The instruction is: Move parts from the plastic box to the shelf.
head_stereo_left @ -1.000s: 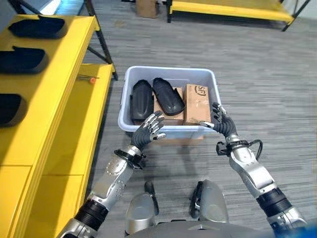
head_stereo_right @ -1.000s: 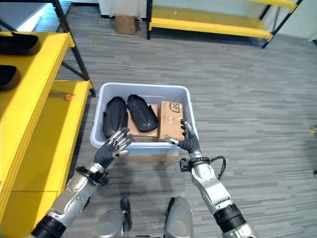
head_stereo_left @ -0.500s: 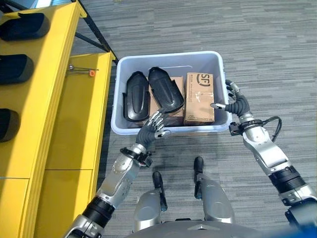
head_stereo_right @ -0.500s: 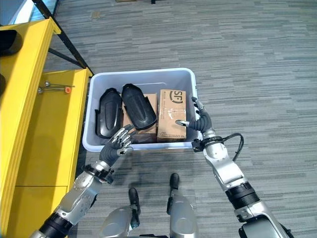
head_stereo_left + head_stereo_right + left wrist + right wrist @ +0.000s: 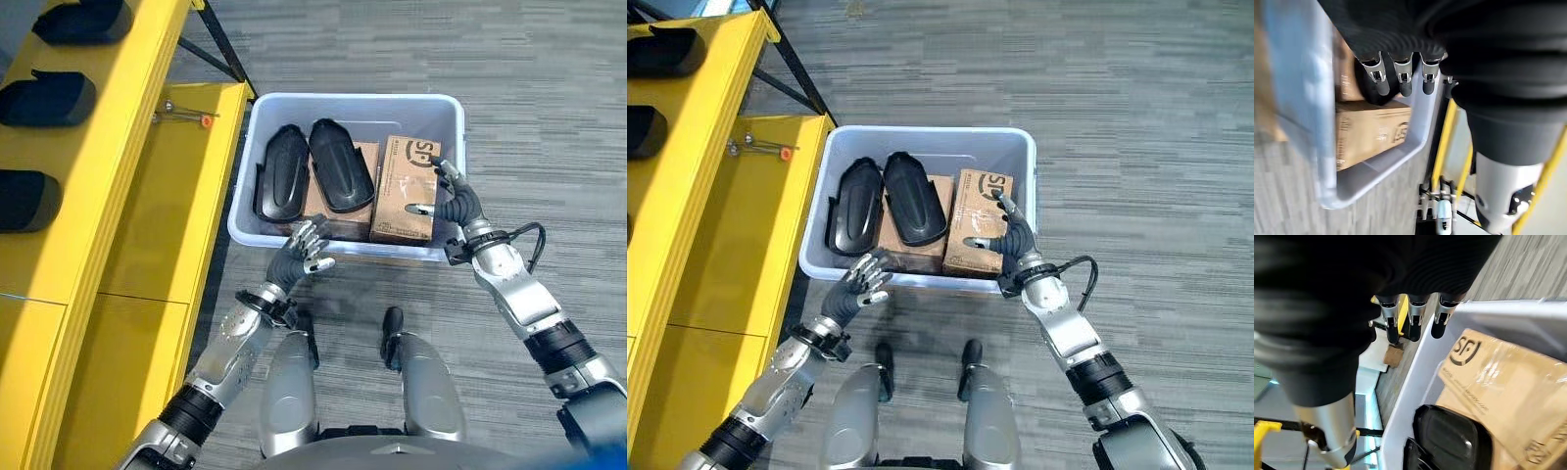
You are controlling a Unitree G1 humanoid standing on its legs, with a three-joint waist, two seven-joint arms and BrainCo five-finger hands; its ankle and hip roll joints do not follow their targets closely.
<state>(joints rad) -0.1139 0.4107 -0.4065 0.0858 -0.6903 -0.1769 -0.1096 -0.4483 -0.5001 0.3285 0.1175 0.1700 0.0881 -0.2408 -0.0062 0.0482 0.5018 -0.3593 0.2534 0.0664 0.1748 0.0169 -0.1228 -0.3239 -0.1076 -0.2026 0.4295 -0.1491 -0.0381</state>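
We are holding our left hand (image 5: 302, 253) with fingers relaxed and spread just at the near rim of the box (image 5: 257, 137), gripping nothing. Our right hand (image 5: 453, 203) is hovering over the box's near right corner, fingers extended and thumb out above a carton (image 5: 407, 191), also gripping nothing. Two black parts (image 5: 315, 178) are lying side by side in the box, partly on a second carton (image 5: 338, 215), while the yellow shelf (image 5: 118, 166) to our left is carrying more black parts (image 5: 44, 98).

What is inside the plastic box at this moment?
The plastic box holds two black parts and two cardboard boxes. The parts partly cover one cardboard box; the bottom under them is hidden.
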